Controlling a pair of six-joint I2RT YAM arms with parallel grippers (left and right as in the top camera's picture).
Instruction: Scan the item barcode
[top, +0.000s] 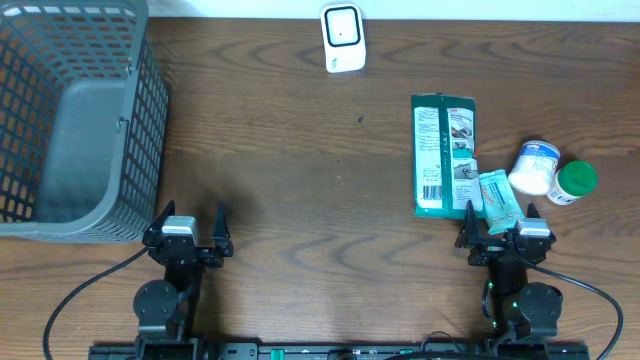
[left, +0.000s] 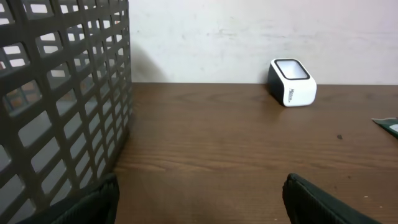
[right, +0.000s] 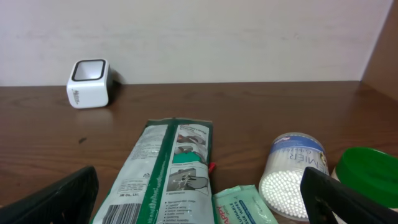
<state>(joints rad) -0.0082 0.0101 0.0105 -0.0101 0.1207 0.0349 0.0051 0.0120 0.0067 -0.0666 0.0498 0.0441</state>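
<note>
The white barcode scanner (top: 342, 38) (left: 292, 82) (right: 89, 83) stands at the table's far edge, its window facing up. A long green-and-white packet (top: 444, 155) (right: 165, 171) lies flat at the right, with a printed barcode at its near end. Beside it are a small green wipes packet (top: 498, 200) (right: 245, 205), a clear tub of cotton swabs (top: 535, 166) (right: 295, 174) and a green-lidded container (top: 575, 182) (right: 367, 174). My right gripper (top: 500, 226) (right: 199, 202) is open just before these items, holding nothing. My left gripper (top: 190, 224) (left: 200, 205) is open over bare wood.
A large grey mesh basket (top: 70, 120) (left: 56, 106) fills the far left corner, close to the left gripper's left finger. A pale wall runs behind the table's far edge.
</note>
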